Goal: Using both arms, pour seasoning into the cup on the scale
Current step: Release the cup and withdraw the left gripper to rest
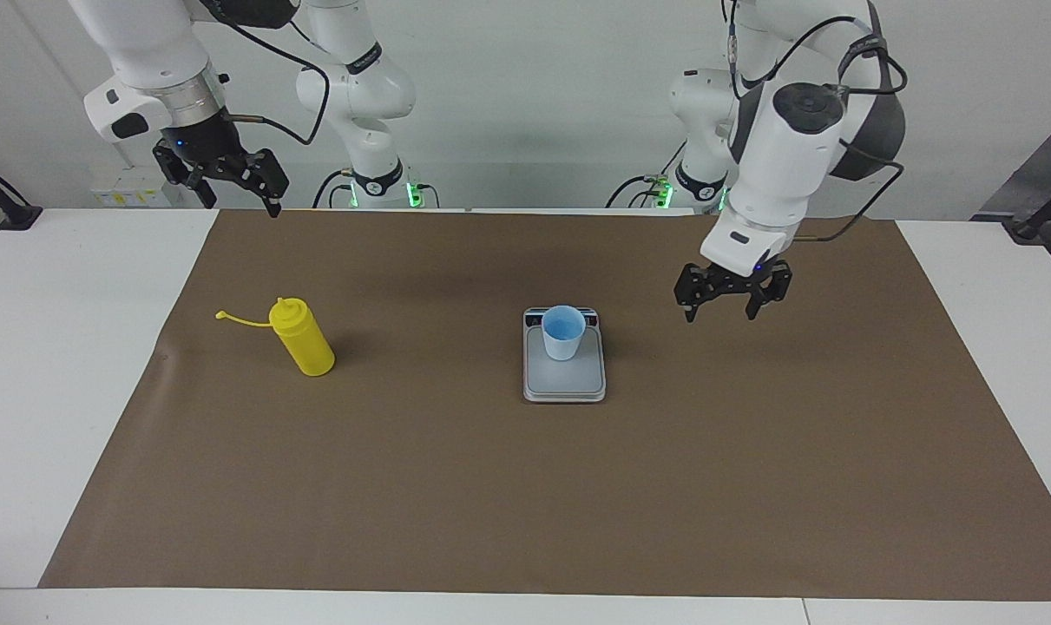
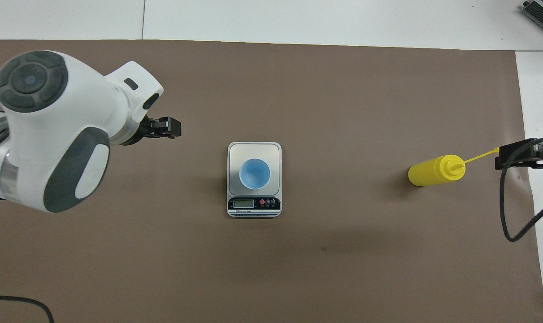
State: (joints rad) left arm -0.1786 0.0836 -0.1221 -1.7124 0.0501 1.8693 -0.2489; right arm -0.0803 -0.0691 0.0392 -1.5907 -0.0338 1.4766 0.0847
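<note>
The yellow seasoning bottle [image 1: 302, 337] stands upright on the brown mat toward the right arm's end, its cap strap hanging out to the side; it also shows in the overhead view [image 2: 435, 170]. The light blue cup [image 1: 563, 332] stands on the scale [image 1: 565, 382], empty inside in the overhead view [image 2: 254, 174]. The scale's display strip [image 2: 254, 204] is at the end nearer the robots. My left gripper [image 1: 723, 311] is open and empty, well above the mat beside the scale. My right gripper [image 1: 240, 201] is open and empty, raised high over the mat's edge, well above the bottle.
A brown mat [image 1: 525, 486] covers most of the white table [image 1: 48, 347]. A black cable [image 2: 518, 215] hangs from the right arm near the bottle. The left arm's large white elbow [image 2: 51, 130] hides part of the mat in the overhead view.
</note>
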